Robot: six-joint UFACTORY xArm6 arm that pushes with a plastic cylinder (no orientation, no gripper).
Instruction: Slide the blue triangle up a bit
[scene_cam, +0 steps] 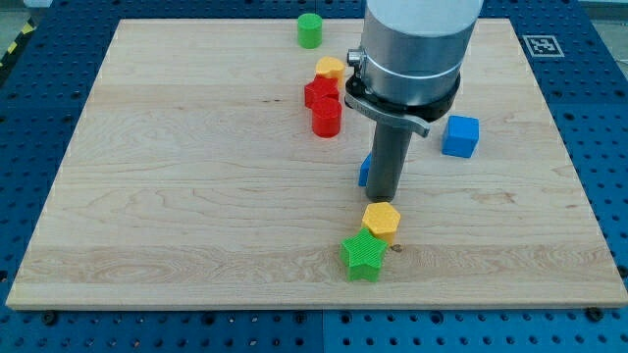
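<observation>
Green star nearest the board's bottom edge, touching yellow hexagon just above. My tip, a bare rod holding nothing, stands beside the blue triangle, mostly hidden at its left. Blue cube toward right edge. Farther: red cylinder, red block, yellow block; green cylinder at top edge.
</observation>
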